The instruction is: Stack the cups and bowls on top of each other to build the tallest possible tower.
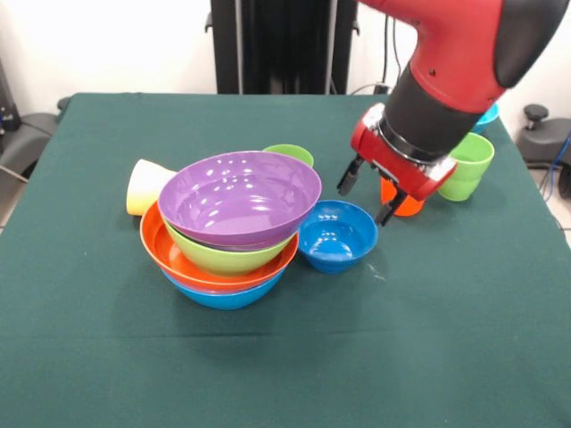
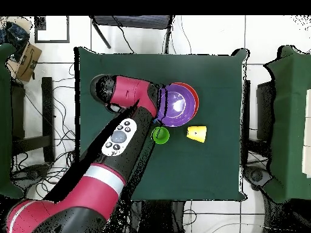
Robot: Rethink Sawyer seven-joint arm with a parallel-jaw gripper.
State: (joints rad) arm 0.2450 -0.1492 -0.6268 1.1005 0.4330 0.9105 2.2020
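Tower (image 1: pixel 227 227): purple, lime, orange, blue downward; dark blue bowl (image 1: pixel 336 234); yellow cup (image 1: pixel 147 186); possibly orange cup (image 1: pixel 403 203).

We count six bowls: four nested in one tower, namely the purple bowl (image 1: pixel 239 196), the lime green bowl (image 1: pixel 227 256), the orange bowl (image 1: pixel 174 257) and the blue bowl (image 1: pixel 227 295) at the bottom, plus the smaller dark blue bowl (image 1: pixel 336 234) beside them and a turquoise bowl (image 1: pixel 487 114) barely visible behind the arm. We count four cups: the yellow cup (image 1: pixel 145 186) on its side, the green cup (image 1: pixel 289 153), the orange cup (image 1: pixel 401 202) and the light green cup (image 1: pixel 467 166).
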